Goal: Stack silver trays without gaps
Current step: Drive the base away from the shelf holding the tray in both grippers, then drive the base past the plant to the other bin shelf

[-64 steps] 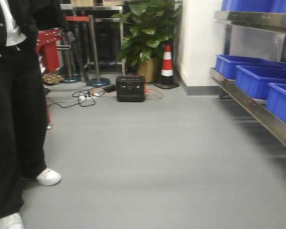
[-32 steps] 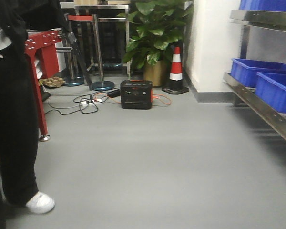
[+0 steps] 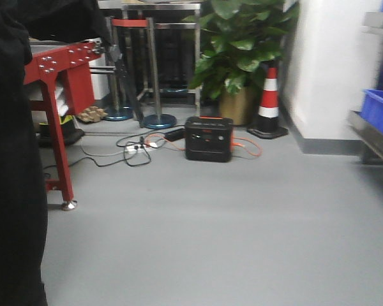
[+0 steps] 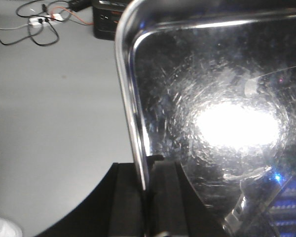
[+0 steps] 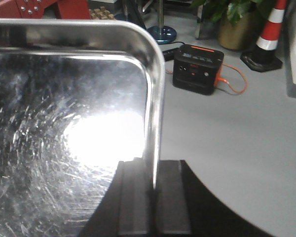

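The front view has swung left: the blue bin (image 3: 380, 111) slides to the right edge and the red table (image 3: 54, 60) shows more fully at upper left. The silver tray (image 4: 212, 118), probably a single one, fills both wrist views. The left gripper (image 4: 147, 192) and right gripper (image 5: 154, 192) pinch its opposite rims, so it is being carried, not stacked.

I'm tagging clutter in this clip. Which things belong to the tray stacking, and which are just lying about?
Job: silver tray, left gripper, right gripper, each shut on a tray rim.
Lying about: power station, traffic cone, potted plant, floor cables, red stand.
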Tool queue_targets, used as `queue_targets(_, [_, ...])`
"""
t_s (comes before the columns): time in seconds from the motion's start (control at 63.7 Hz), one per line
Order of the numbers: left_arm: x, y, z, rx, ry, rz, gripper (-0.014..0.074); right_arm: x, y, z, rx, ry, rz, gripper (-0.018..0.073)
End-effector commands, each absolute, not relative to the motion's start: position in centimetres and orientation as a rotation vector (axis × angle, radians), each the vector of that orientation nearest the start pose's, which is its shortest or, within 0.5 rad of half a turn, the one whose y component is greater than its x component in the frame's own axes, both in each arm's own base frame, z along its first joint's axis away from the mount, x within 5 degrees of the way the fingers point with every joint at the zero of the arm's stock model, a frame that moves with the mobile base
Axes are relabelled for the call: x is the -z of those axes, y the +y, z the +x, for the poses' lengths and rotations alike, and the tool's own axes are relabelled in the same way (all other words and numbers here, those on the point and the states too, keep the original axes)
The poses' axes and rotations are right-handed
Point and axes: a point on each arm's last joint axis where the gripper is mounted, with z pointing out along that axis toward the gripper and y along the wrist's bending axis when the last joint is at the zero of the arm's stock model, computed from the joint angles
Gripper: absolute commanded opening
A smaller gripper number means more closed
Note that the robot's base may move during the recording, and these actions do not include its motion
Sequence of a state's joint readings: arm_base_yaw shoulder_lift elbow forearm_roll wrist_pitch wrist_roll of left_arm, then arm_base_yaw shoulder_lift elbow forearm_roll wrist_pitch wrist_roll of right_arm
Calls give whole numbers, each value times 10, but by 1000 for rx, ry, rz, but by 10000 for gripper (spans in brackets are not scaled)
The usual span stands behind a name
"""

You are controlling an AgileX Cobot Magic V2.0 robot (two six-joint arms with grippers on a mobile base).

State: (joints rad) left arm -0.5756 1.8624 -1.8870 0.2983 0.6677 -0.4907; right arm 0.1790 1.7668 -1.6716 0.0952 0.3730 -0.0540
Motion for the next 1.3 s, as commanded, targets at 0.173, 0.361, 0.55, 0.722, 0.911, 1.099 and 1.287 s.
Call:
queue_targets(0.173, [-401,-245,370,433,2000,266,-19,-396,93,416,-241,1852,-156,-79])
queue_targets(0.361, [-401,-245,370,433,2000,266,-19,-396,93,416,-241,1852,-156,-79])
queue_targets(0.55, [-401,-245,370,433,2000,266,-19,-396,93,416,-241,1852,-156,-79])
queue_targets(0.722, [-401,-245,370,423,1997,271,-19,-396,93,416,-241,1852,-156,-79])
queue_targets(0.911, [-401,-244,370,417,1995,273,-19,-396,93,416,-242,1852,-155,-79])
queue_targets(1.099, [-402,-244,370,408,1990,278,-19,-396,93,416,-244,1851,-153,-79])
queue_targets(1.287, [-402,-242,372,357,1974,301,-19,-396,93,416,-244,1851,-153,-79])
